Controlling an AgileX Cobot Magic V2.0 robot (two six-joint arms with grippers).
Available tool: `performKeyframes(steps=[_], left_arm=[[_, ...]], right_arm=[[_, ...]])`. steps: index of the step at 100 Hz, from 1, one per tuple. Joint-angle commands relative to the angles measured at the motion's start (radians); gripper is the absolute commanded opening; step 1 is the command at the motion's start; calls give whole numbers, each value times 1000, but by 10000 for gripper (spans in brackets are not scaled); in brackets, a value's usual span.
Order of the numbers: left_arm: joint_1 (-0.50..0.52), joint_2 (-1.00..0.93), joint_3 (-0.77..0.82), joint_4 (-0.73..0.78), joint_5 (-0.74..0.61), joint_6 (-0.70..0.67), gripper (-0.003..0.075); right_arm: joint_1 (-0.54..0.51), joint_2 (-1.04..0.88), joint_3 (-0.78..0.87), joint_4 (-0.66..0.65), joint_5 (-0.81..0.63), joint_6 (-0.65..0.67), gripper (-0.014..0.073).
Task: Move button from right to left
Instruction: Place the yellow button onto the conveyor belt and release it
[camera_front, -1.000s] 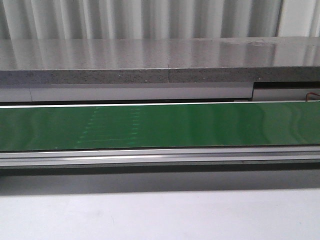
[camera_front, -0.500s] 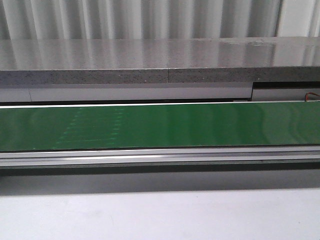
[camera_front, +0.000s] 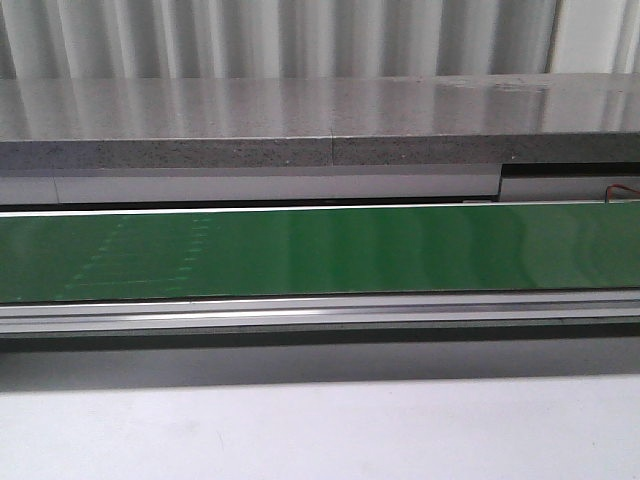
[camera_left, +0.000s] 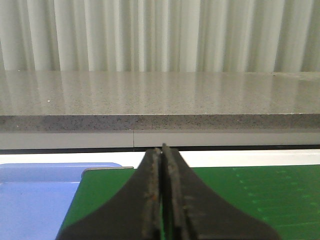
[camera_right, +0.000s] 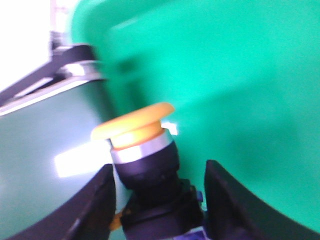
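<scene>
The button (camera_right: 134, 125) shows only in the right wrist view: an orange-yellow mushroom cap, silver ring, black collar and dark block with a bit of blue. It sits tilted between the two dark fingers of my right gripper (camera_right: 159, 169), which is closed around its block. Behind it is a bright green bin (camera_right: 230, 75). My left gripper (camera_left: 162, 149) is shut and empty, with its tips over the end of the green conveyor belt (camera_left: 250, 195). Neither gripper nor the button shows in the front view.
A green belt (camera_front: 400, 250) runs across the front view between metal rails, with a grey speckled counter (camera_front: 300, 120) behind it. A blue tray (camera_left: 35, 200) lies beside the belt's end near my left gripper. A white table edge is in front.
The faint dotted marks on the green belt have drifted to the left in the front view. Nothing else there has changed.
</scene>
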Motion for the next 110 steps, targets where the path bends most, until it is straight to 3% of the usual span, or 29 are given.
performKeyframes(steps=[1, 29, 64, 95, 110], left_arm=[[0, -37, 23, -6, -74, -9, -20], [0, -37, 23, -6, -74, -9, -20], [0, -37, 23, -6, -74, -9, -20], [0, -37, 23, -6, -74, -9, -20], [0, -37, 23, -6, -74, -9, -20]], right_arm=[[51, -77, -32, 30, 0, -10, 227], [188, -60, -25, 31, 35, 17, 227], [204, -5, -25, 32, 59, 17, 233], [204, -7, -25, 31, 73, 17, 538], [206, -16, -28, 32, 64, 6, 578]])
